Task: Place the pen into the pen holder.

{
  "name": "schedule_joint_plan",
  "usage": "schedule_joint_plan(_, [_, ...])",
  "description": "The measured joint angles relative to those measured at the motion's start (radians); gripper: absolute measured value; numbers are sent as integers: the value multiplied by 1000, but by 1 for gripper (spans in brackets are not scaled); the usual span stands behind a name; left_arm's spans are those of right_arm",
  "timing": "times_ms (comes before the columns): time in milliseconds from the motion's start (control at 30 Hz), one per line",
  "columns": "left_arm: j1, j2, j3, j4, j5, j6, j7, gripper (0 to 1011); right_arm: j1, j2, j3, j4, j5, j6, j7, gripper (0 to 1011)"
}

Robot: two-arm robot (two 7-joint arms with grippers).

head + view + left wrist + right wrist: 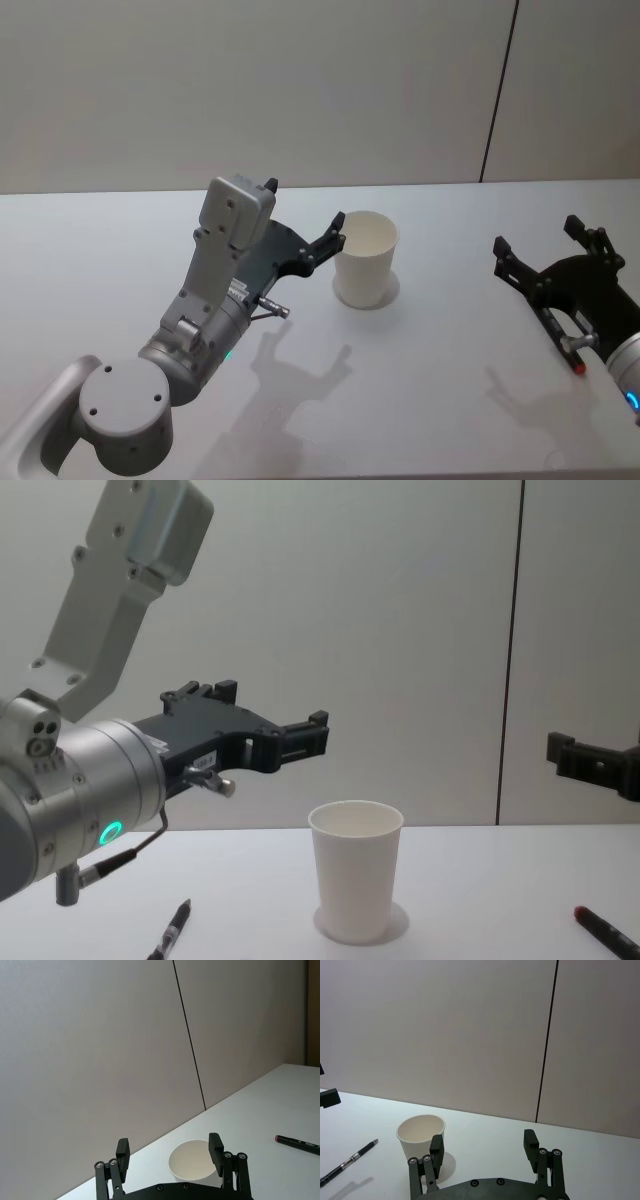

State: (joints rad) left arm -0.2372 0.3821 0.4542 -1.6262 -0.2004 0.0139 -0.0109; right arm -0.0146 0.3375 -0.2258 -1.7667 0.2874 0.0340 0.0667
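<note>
The pen holder [365, 258], a white paper cup, stands upright mid-table. My left gripper [169, 1144] hovers open above the table just left of the cup, with one finger [335, 225] close to the rim and nothing held. A black pen with a silver tip [170, 935] lies on the table below the left arm, left of the cup. A second dark pen with a red end [605, 932] lies at the right, under my right gripper [483, 1140]. That gripper hangs open and empty well right of the cup.
The white table [450, 400] runs back to a plain grey wall with a dark vertical seam [500, 90]. The left arm's big grey joint [120, 410] fills the near left corner. Bare table lies between the cup and the right gripper.
</note>
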Motion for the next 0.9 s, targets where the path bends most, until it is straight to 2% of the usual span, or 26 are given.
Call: schedule_joint_plan(900, [0,0,0,0,0,0,0,1003,0,0,0,0,0,0,0,1001])
